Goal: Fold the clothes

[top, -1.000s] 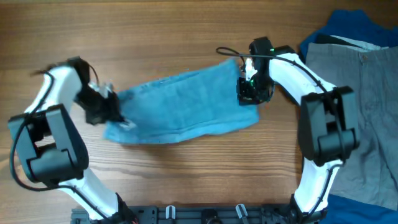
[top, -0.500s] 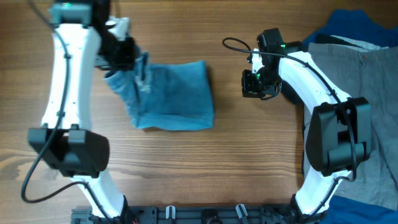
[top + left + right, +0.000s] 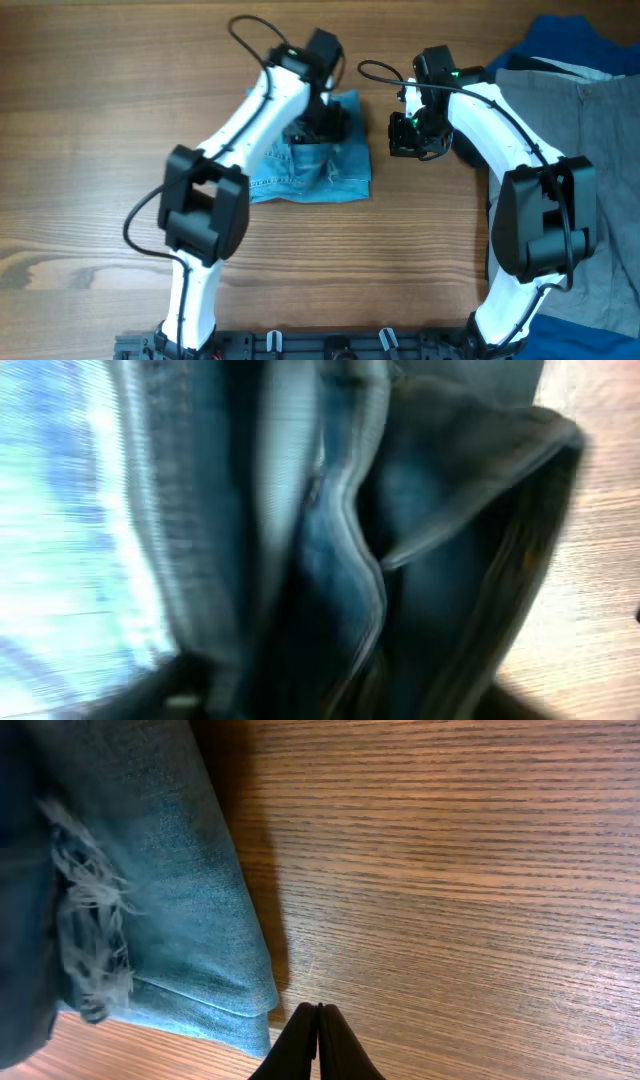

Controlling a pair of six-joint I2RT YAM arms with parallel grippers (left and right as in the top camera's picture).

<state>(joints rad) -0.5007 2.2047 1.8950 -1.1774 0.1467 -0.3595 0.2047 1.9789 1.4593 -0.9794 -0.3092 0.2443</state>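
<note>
Wooden worktop (image 3: 120,100) carries all items. Grey trousers (image 3: 590,150) lie at its right edge, over a dark blue garment (image 3: 560,40). Light blue jeans (image 3: 330,178) sit mid-worktop, folded into a compact bundle; frayed hem (image 3: 90,920) shows at its right side. Left tool (image 3: 322,128) is down on the bundle's upper edge; its wrist view is blurred denim (image 3: 420,560), so I cannot tell its state. Right tool (image 3: 319,1038), fingers together and empty, hangs over bare wood just beside the bundle.

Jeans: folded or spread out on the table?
Folded. The jeans lie as a compact bundle; the right wrist view shows stacked layers at the edge and a frayed hem.
</note>
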